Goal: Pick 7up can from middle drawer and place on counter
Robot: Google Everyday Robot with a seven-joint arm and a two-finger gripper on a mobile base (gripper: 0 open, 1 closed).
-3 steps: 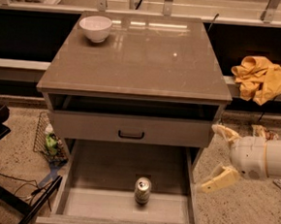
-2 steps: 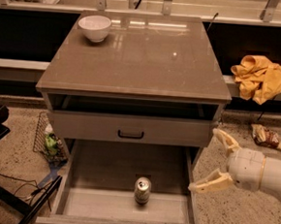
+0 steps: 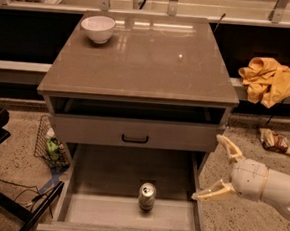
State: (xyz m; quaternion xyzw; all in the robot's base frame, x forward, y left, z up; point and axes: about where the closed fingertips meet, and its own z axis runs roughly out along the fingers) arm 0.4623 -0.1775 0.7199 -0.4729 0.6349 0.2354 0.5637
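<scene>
The 7up can [image 3: 147, 196] stands upright on the floor of the open middle drawer [image 3: 105, 177], near its front, about midway across. My gripper [image 3: 217, 168] is open, with pale fingers [image 3: 229, 147] spread wide, just outside the drawer's right wall and above floor level. It holds nothing and is a can-width or two to the right of the can. The counter [image 3: 144, 62] is the glossy grey-brown top of the cabinet above.
A white bowl [image 3: 98, 28] sits at the counter's back left corner. A shut grey drawer front with a black handle [image 3: 134, 138] lies above the open drawer. A yellow cloth [image 3: 269, 79] lies on the right ledge. A wire basket [image 3: 49, 147] stands on the floor at left.
My gripper has moved left and slightly down, closer to the drawer's right wall. The can and drawer have not moved.
</scene>
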